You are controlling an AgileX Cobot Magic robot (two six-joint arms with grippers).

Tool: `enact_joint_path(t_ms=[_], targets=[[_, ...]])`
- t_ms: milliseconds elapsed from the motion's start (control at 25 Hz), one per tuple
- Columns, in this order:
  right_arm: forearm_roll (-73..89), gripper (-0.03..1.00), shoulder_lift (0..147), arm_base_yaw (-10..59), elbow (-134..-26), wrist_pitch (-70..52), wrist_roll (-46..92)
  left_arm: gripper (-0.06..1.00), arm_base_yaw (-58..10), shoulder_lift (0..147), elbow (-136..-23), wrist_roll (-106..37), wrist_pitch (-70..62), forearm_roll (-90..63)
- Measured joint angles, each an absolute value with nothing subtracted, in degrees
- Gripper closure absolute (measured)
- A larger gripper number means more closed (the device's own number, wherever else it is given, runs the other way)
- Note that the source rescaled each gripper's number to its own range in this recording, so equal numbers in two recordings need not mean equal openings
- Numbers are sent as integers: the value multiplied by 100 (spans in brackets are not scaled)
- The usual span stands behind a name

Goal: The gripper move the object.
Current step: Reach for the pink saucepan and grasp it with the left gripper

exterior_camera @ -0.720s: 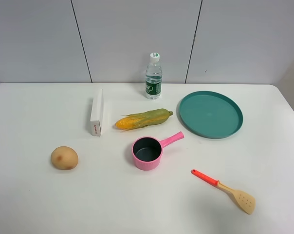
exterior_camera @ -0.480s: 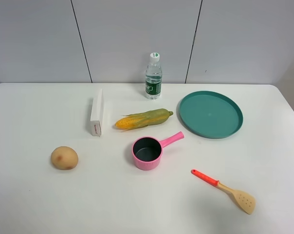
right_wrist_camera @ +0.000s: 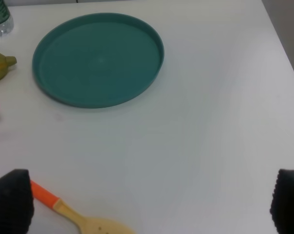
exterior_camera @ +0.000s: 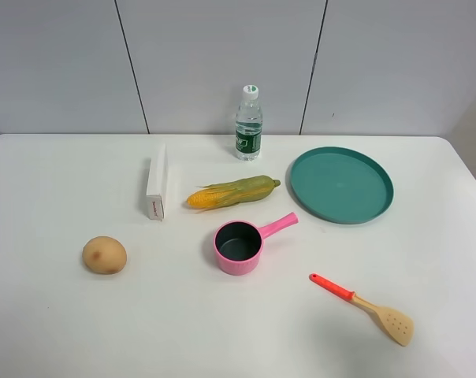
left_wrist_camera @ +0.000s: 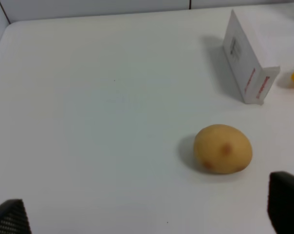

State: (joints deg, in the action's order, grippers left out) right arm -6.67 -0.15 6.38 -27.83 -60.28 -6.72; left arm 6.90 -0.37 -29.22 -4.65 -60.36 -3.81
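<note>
Sat mid bench (exterior_camera: 57,331) just in front of corn (exterior_camera: 232,192): pink saucepan (exterior_camera: 238,246), prob light, stiff, slick plastic, so grab handle (exterior_camera: 276,226) near bowl; L claw (left_wrist_camera: 148,210) & R claw (right_wrist_camera: 149,201) both spread, empty.

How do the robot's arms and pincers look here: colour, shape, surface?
Little shows. The left pincer has two black, blunt fingertips; one carries a fine textured pattern. The right pincer has rounded black fingertips with a dotted surface. No arm, cable, mount or marking appears in any view.
</note>
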Motion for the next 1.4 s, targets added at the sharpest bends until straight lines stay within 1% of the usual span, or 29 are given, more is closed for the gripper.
enact_joint_path(t_ms=[680,840,1120,1400], targets=[[-667,-3,-15,638,-2783,-6028,-672,-5,690,97,-2986,-445,-6036,-493],[-667,-3,-15,638,-2783,-6028,-672,-5,690,649,-3435,-427,-6036,-739],[-667,-3,-15,638,-2783,-6028,-672,-4,690,2156,-4498,-496,-6052,-1178],[-667,-3,-15,638,-2783,-6028,-672,-4,690,3611,-5024,-818,-6008,-1215]])
